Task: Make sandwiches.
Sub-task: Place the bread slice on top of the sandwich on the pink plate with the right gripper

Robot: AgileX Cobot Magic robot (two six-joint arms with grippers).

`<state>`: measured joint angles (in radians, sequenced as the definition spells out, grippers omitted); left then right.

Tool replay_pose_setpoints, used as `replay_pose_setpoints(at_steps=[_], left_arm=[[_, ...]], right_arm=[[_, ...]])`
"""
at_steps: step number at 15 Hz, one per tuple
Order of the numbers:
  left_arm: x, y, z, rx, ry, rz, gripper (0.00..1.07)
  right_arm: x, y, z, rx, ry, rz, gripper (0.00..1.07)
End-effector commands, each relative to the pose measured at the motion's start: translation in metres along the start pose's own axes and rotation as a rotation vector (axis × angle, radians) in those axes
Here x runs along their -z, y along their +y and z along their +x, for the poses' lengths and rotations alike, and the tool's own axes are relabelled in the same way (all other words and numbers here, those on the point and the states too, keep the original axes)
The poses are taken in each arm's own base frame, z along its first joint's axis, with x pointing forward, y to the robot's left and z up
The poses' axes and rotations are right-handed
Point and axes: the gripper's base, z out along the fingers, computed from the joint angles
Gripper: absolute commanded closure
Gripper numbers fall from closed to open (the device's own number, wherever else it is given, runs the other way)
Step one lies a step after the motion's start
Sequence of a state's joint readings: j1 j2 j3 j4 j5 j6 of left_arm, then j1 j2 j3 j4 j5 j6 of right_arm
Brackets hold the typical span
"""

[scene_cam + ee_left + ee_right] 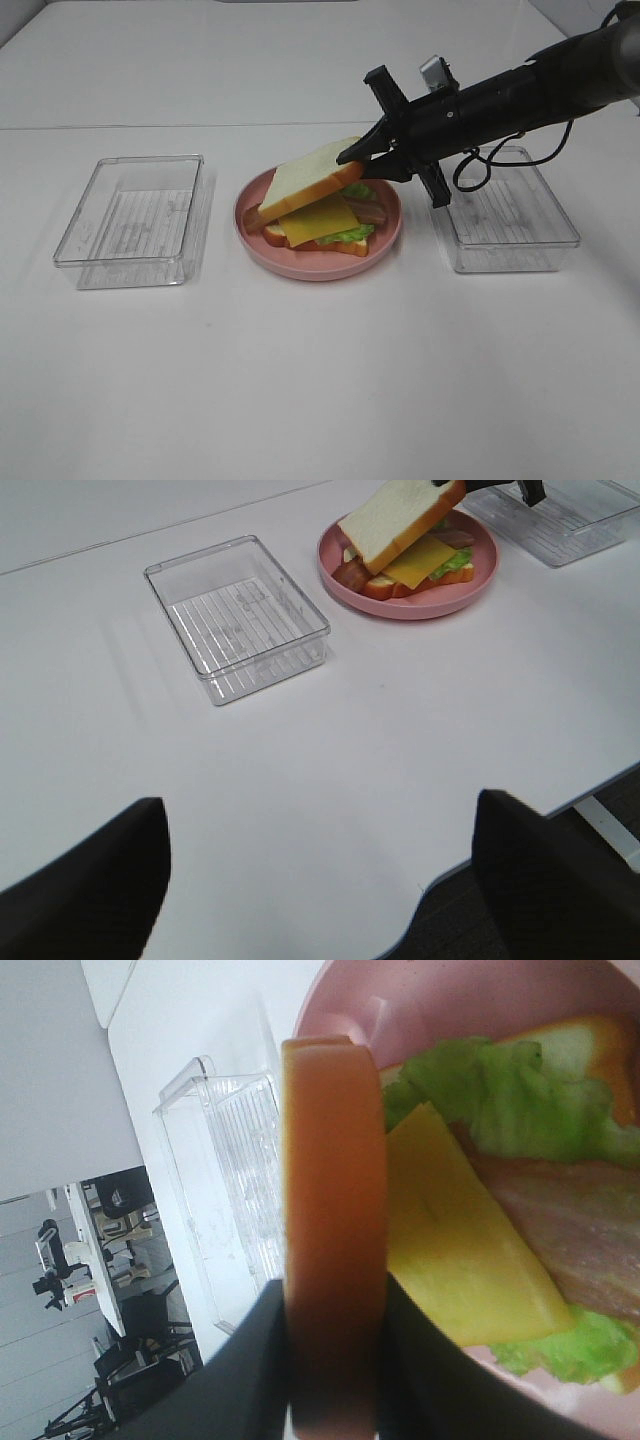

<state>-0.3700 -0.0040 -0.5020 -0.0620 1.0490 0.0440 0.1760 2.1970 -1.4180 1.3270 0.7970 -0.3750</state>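
Though searched for brands or lettering, showed none readable on either clear ribbed plastic tray [130,220], [510,215], both bare inside. Held on the round pink plate [300,268]: bottom bread slice [275,236], ruffled green lettuce [345,236], reddish-brown bacon [368,212], yellow cheese square [318,218]. Right gripper [352,157] clenched on the tilted crusted white top slice [312,178] resting over the stack; left gripper [320,880] spread wide, well apart.

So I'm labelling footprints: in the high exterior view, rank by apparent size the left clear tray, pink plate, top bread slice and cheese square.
1. Left clear tray and pink plate: look alike, unranked.
2. Top bread slice, tilted.
3. Cheese square, partly hidden.
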Motion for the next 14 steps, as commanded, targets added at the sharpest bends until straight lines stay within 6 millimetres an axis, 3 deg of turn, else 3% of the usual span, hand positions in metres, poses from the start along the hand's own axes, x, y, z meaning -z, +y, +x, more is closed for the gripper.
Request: replay_pose_setpoints(at_steps=[1,2,3,6,14], left_arm=[[0.003,0.000,0.001,-0.006,-0.032,0.005,0.27],[0.003,0.000,0.001,-0.006,-0.032,0.005,0.27],[0.003,0.000,0.001,-0.006,-0.032,0.005,0.27],[0.003,0.000,0.001,-0.006,-0.032,0.005,0.27],[0.003,0.000,0.001,-0.006,-0.032,0.005,0.27]], right_arm=[[0.001,0.000,0.002,0.005,0.020,-0.002,0.77],[0.001,0.000,0.004,0.015,0.040,-0.002,0.45],[0.001,0.000,0.005,0.027,0.050,0.003,0.35],[0.005,0.002,0.007,0.069,0.062,0.023,0.30],[0.049,0.025,0.023,0.306,0.116,0.249,0.30]])
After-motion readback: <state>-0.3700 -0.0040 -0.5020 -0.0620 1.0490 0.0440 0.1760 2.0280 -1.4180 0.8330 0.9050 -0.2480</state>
